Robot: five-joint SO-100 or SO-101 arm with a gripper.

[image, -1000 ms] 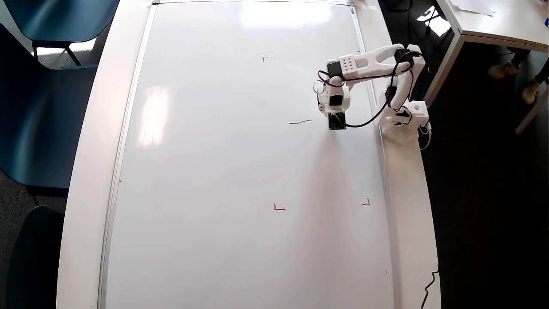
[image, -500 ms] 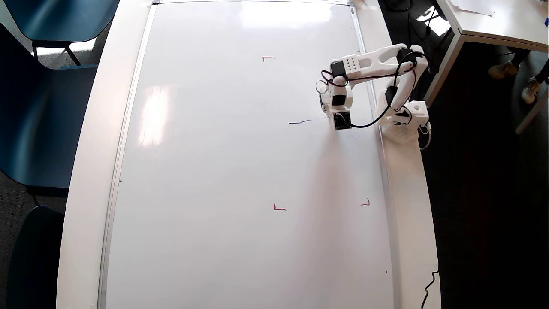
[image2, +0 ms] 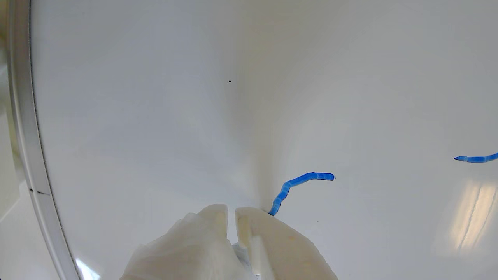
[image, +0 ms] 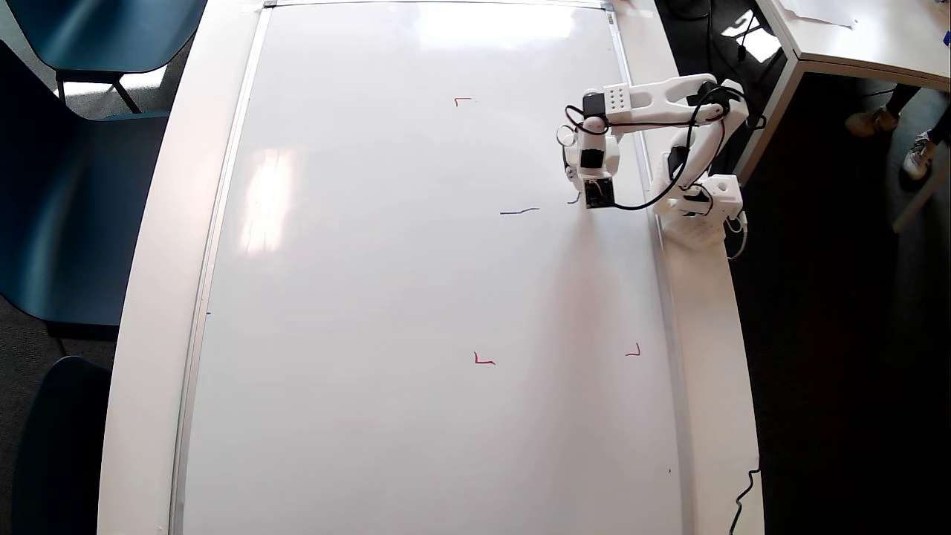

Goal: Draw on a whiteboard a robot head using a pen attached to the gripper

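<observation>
My jaws (image2: 231,212) fill the bottom of the wrist view, two pale plastic fingers (image2: 268,241) standing nearly together with only a thin slit between them. The pen itself is hidden between and beneath them, so I cannot tell whether they press on it. Just beside the right finger's tip a short, bright blue stroke (image2: 299,186) begins, rising and bending to the right across the whiteboard (image2: 155,97). A second blue stroke (image2: 476,158) lies well apart at the right edge of that view. The board's silver frame (image2: 27,136) curves down the left side. From overhead, my jaws (image: 579,195) point down at the board near its right edge, with the black motor block and cables above them. The fresh stroke (image: 573,200) shows as a tiny dark mark beside them, and the longer stroke (image: 519,212) lies to its left. Of the robot head, only these two strokes are drawn. Three small red corner marks (image: 484,360) are visible on the board. The board lies flat on a white counter (image: 148,297), with my base (image: 702,208) at the counter's right rim. Blue chairs (image: 67,186) stand farther left.
</observation>
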